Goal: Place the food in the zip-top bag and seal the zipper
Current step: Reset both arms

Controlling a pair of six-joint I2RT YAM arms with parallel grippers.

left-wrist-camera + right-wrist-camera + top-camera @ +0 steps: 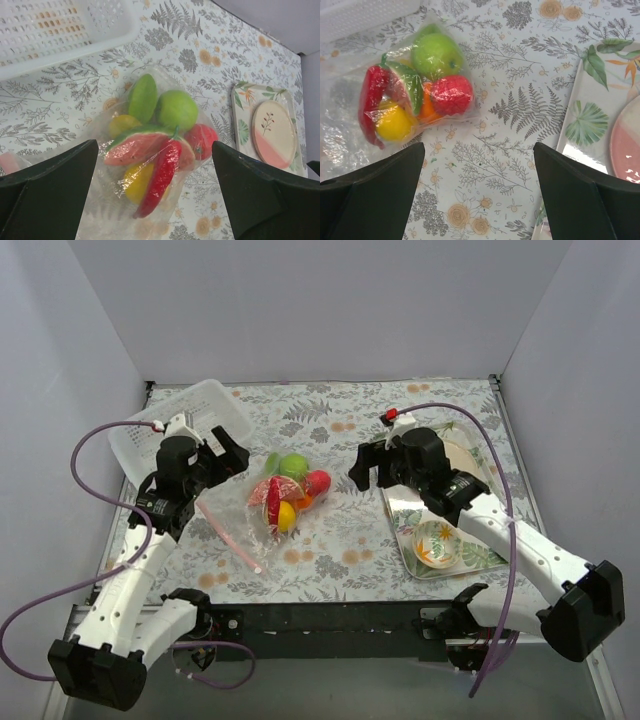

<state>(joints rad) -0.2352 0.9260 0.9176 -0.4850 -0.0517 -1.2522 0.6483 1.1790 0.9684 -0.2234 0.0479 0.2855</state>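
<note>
Left pincer wide and empty, right pincer wide and empty, toy fruit inside clear bag, mid-bench between them

The zip-top bag lies flat on the worktop, a little left of its middle, clear and crinkled. The food is bunched inside at its far-right end: a green apple, a red apple, a watermelon slice, a lemon and an orange. The zipper, a thin pink strip, runs straight along the end facing the near-left corner; whether it is pressed shut cannot be told.
</note>
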